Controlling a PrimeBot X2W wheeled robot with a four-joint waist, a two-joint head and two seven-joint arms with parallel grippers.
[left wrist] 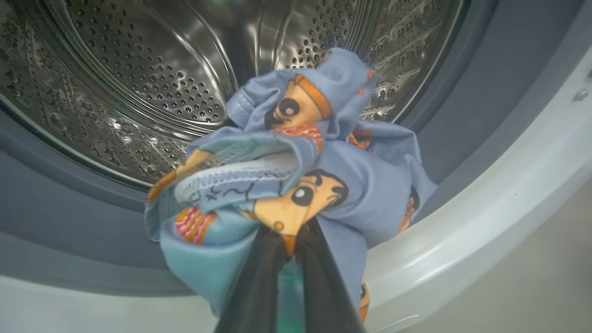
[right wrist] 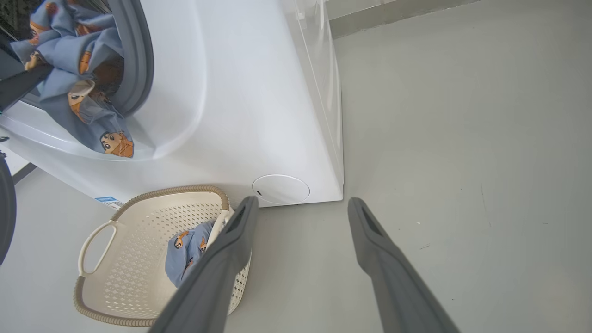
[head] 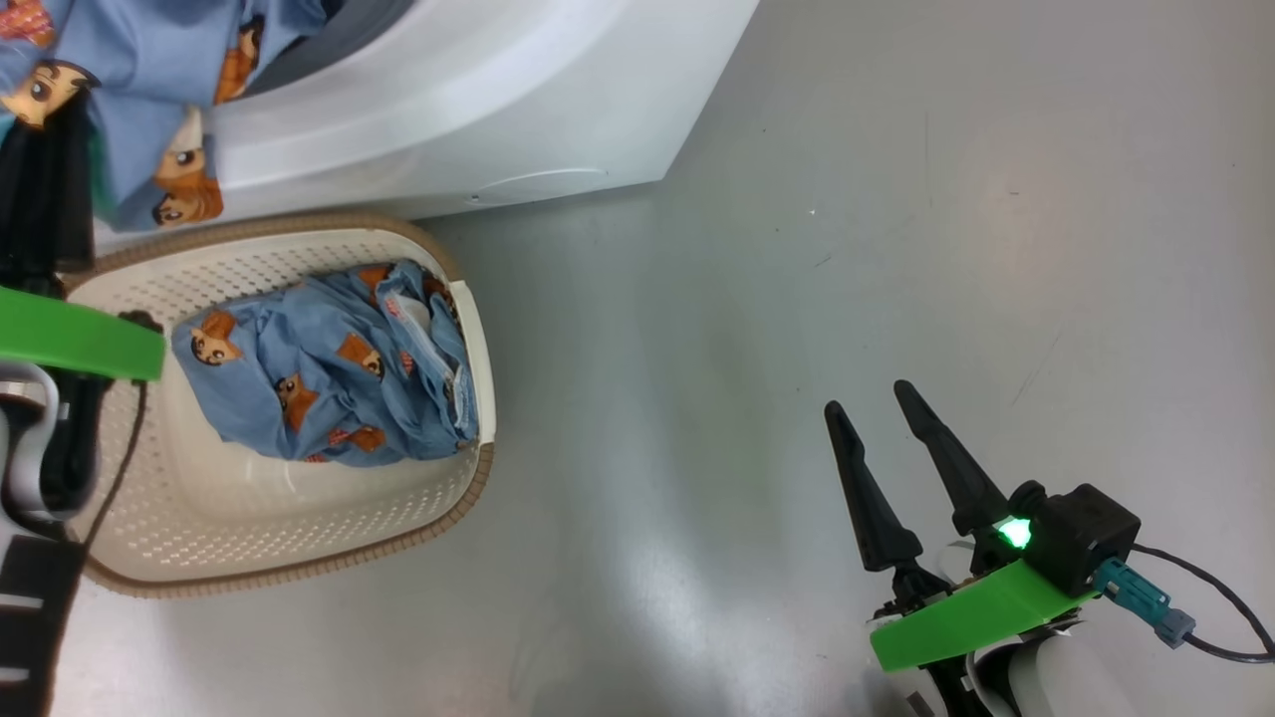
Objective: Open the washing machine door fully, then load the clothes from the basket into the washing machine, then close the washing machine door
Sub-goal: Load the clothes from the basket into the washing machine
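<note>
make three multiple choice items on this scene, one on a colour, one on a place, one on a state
1. What colour is the rim of the basket?
A. green
B. brown
C. black

2. Where is the garment that the left tool grips?
A. in the basket
B. on the floor
C. at the mouth of the drum

3. What state is the right tool in?
A. open, holding nothing
B. shut on cloth
C. shut on a handle

Answers:
1 B: the head view shows a brown woven-look rim above cream walls.
2 C: the left wrist view shows it bunched just before the steel drum.
3 A: its jaws stand apart with nothing between them.
</note>
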